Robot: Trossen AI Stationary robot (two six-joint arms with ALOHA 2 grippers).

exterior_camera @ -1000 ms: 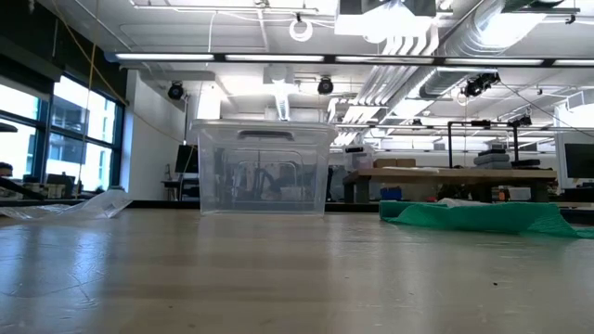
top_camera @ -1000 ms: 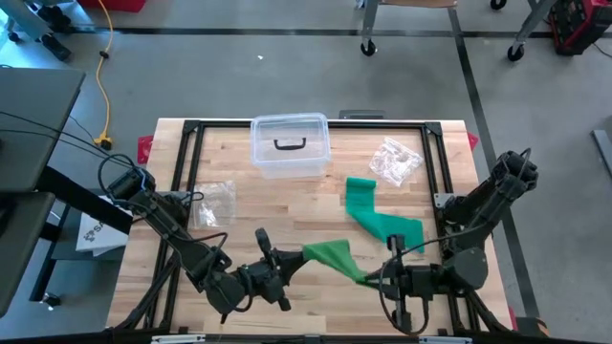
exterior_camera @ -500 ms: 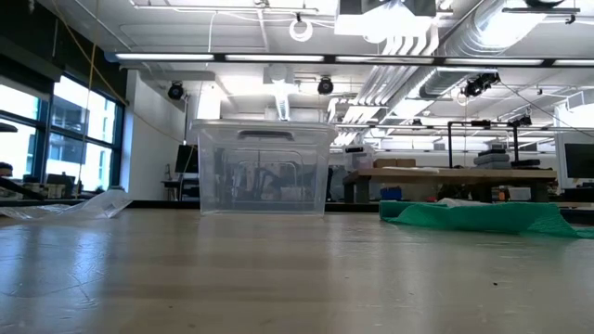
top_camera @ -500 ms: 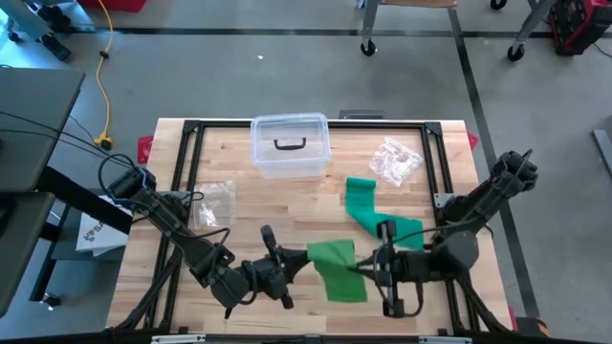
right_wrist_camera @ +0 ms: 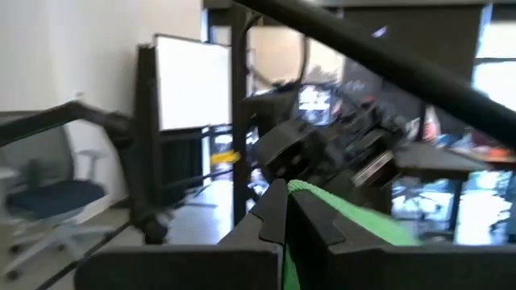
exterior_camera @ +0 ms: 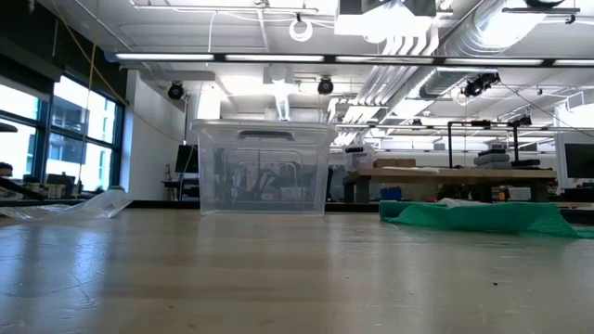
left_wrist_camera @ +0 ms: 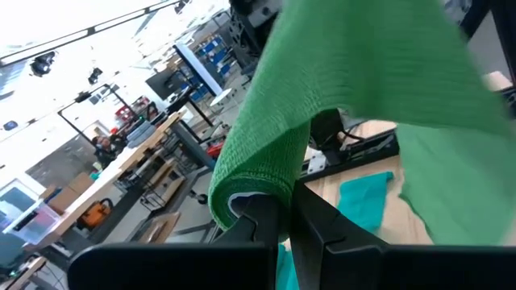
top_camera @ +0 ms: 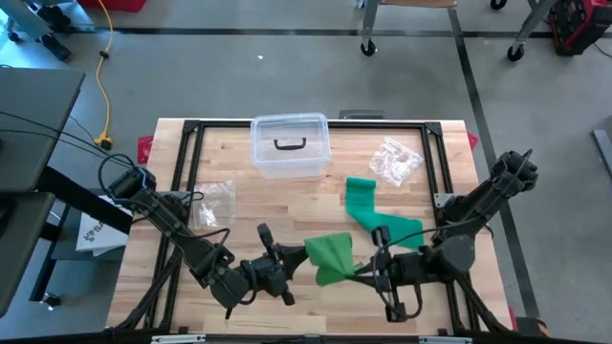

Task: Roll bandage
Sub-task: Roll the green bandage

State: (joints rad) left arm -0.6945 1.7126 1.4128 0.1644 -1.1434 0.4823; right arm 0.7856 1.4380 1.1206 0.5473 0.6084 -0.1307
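A teal bandage (top_camera: 368, 210) lies flat on the wooden table, and also shows in the low view (exterior_camera: 473, 218). A separate green bandage is lifted and bunched between my two grippers near the table's front edge. My left gripper (top_camera: 292, 260) is shut on the bandage's rolled end (left_wrist_camera: 258, 169). My right gripper (top_camera: 368, 272) is shut on the bandage farther along the strip (right_wrist_camera: 347, 213). My left gripper pinches the bandage's rolled end (left_wrist_camera: 246, 205) between its two fingers (left_wrist_camera: 270, 221), coming level from the table's left. The roll is lifted clear, and the strip runs off it toward the other gripper. My right gripper pinches the strip (right_wrist_camera: 302, 192) between its fingertips, coming level from the table's right. The strip between the grippers is clear of the table and slack; one layer or several, I cannot tell.
A clear lidded plastic box (top_camera: 289, 145) stands at the far middle and shows in the low view (exterior_camera: 263, 167). A crumpled clear bag (top_camera: 394, 161) lies far right and another (top_camera: 215, 203) at the left. A black frame (top_camera: 191, 129) borders the table.
My right gripper has moved toward the table's left, closer to my left gripper, still shut on the bandage. The lifted stretch between the grippers has gone slack, spread out briefly, then bunched up. The teal bandage has stayed on the table.
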